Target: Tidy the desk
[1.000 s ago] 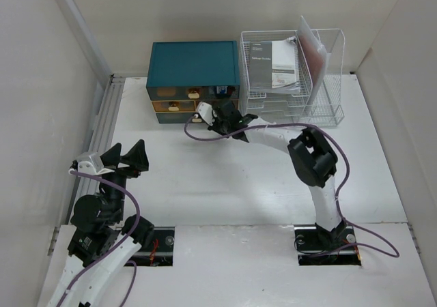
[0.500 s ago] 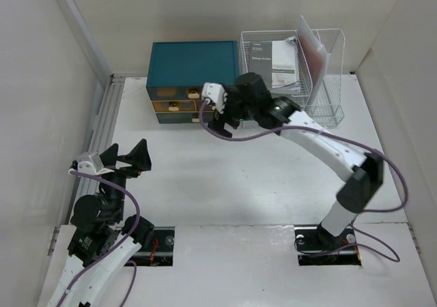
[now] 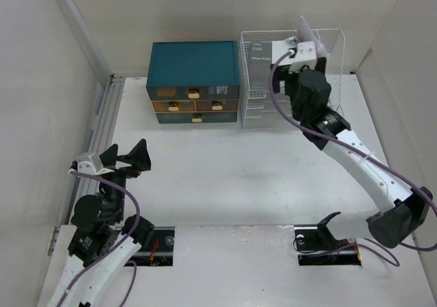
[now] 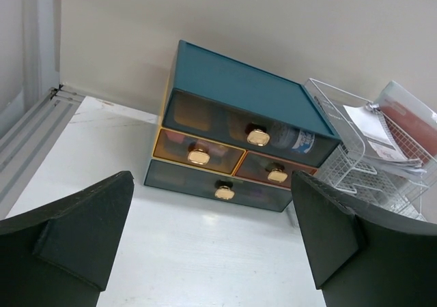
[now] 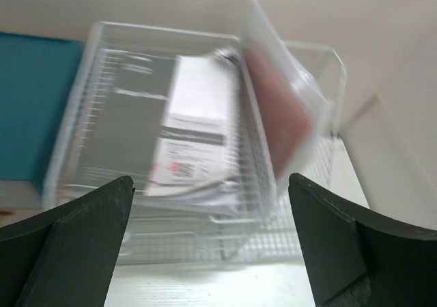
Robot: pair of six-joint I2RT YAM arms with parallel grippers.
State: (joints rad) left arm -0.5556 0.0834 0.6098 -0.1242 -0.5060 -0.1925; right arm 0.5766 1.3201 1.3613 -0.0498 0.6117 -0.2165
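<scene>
1. White table (image 3: 225, 177), pale walls; teal drawer unit (image 3: 194, 82) and wire paper tray (image 3: 256, 109) side by side at the back.
2. Both spread wide: left gripper (image 4: 212, 181) near-left, right gripper (image 5: 210, 179) facing the tray.
3. Right-wrist view blurred.

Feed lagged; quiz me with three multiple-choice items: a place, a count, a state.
1. Where is the wire tray relative to the drawer box? A) on top B) right of it C) left of it
2. How many gold knobs on the box? A) two B) six C) four
3. The right claw is: A) open, empty B) shut on paper C) shut on a knob
Answers: 1 B: tray stands beside the box's right side. 2 C: one top, two middle, one bottom. 3 A: fingers wide apart, nothing between.
</scene>
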